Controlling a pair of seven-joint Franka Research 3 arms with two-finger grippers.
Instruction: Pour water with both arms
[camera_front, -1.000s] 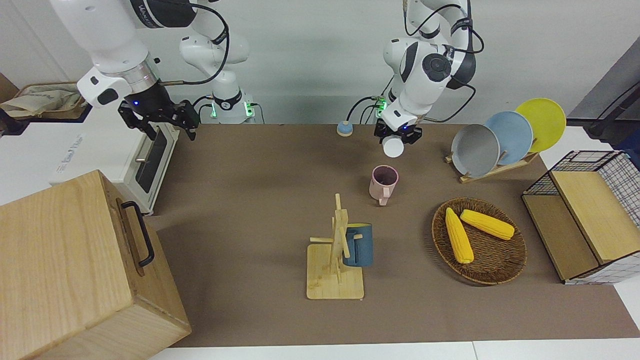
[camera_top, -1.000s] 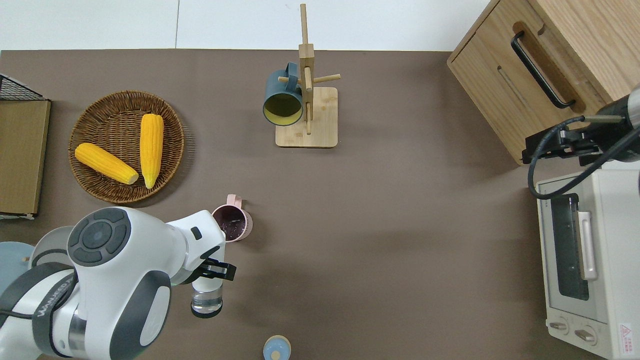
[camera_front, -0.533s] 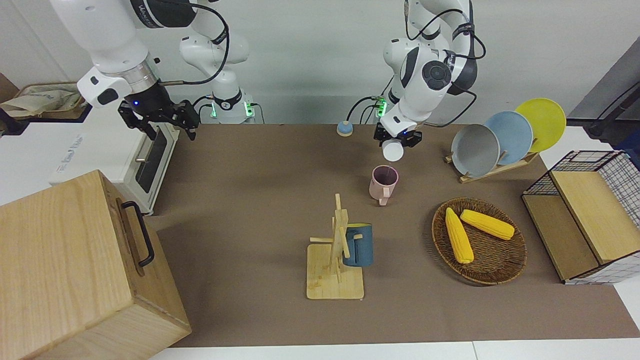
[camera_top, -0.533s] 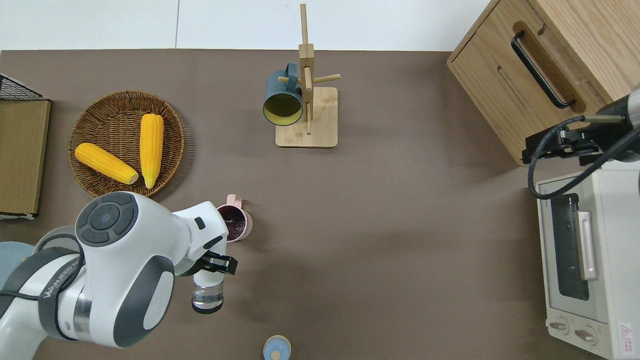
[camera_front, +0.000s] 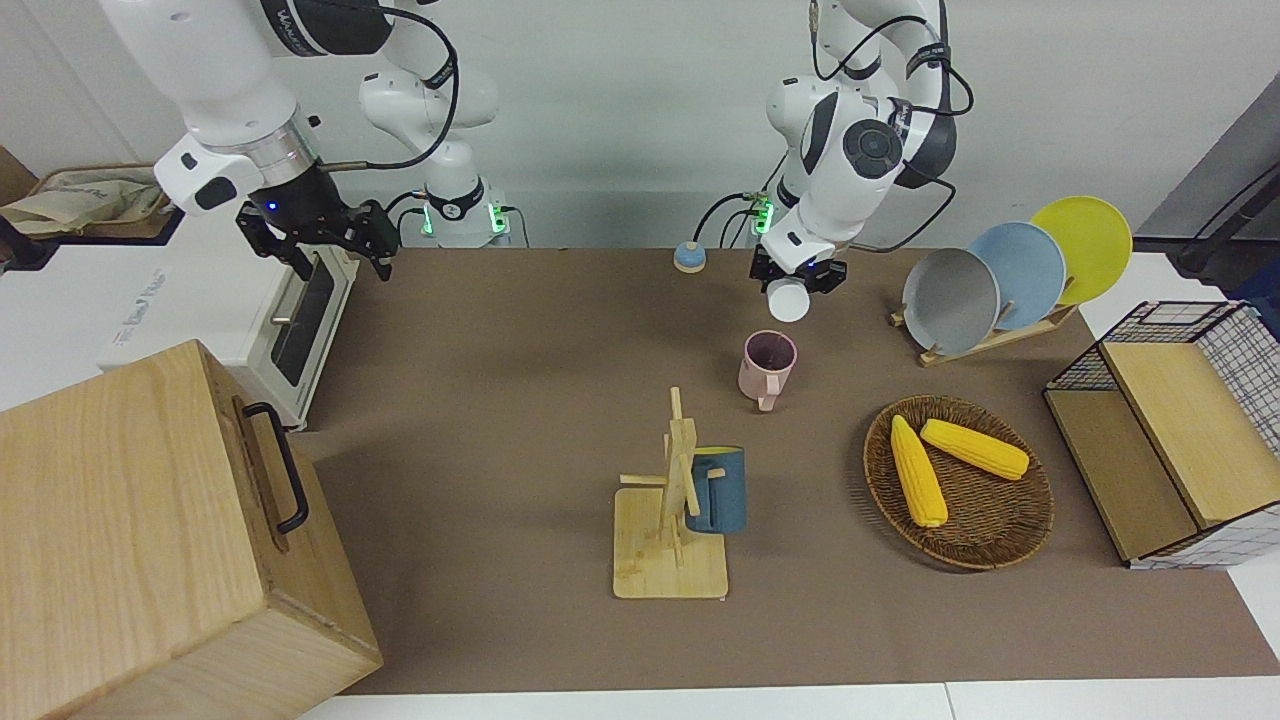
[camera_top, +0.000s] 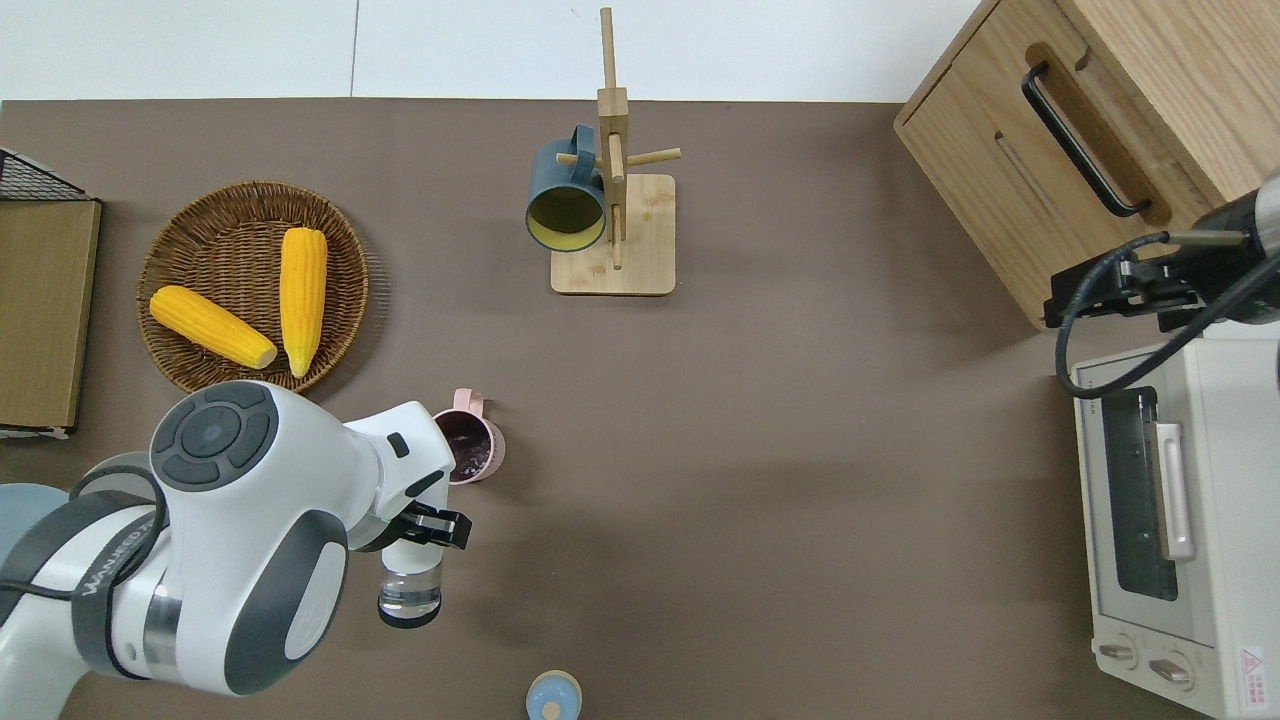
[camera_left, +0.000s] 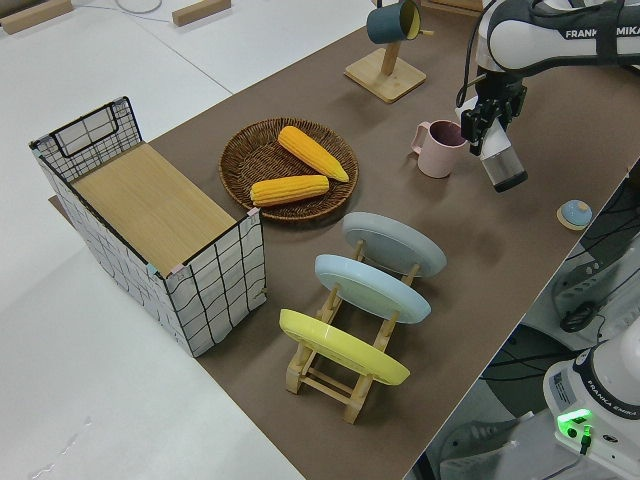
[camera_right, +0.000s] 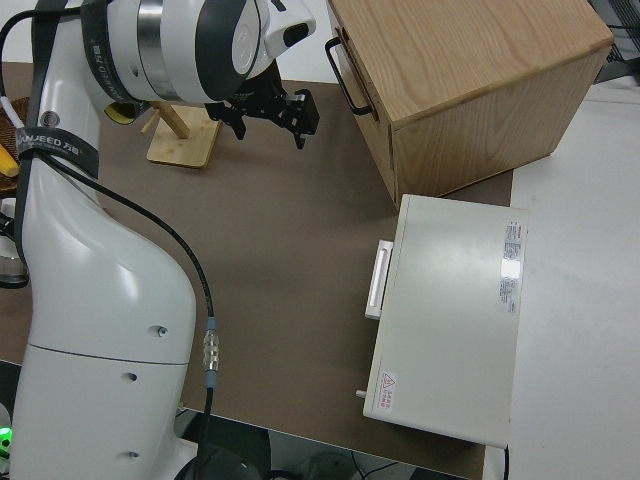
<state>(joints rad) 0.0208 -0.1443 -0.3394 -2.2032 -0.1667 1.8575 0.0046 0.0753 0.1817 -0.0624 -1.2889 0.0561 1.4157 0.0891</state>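
Observation:
My left gripper (camera_top: 425, 525) is shut on a clear bottle (camera_top: 411, 585), held tilted in the air with its white mouth end (camera_front: 789, 298) turned toward the pink mug (camera_top: 470, 448). A little water shows in the bottle (camera_left: 503, 168). The mug (camera_front: 767, 366) stands upright on the brown mat, its handle pointing away from the robots, and the bottle is over the mat just nearer to the robots than the mug (camera_left: 440, 148). The left gripper (camera_front: 797, 272) grips the bottle near its neck. My right gripper (camera_front: 330, 240) is parked and open (camera_right: 270, 112).
A blue bottle cap (camera_top: 553, 697) lies on the mat near the robots. A wicker basket (camera_top: 190, 235) holds two corn cobs. A wooden mug tree (camera_top: 612, 200) carries a blue mug. A plate rack (camera_front: 1000, 335), wire crate (camera_front: 1190, 440), wooden box (camera_front: 150, 540) and toaster oven (camera_top: 1170, 520) line the ends.
Half a second ago a thin stream ran from the bottle into the pink mug; none shows now. The left arm and bottle shifted slightly. The right arm has not moved.

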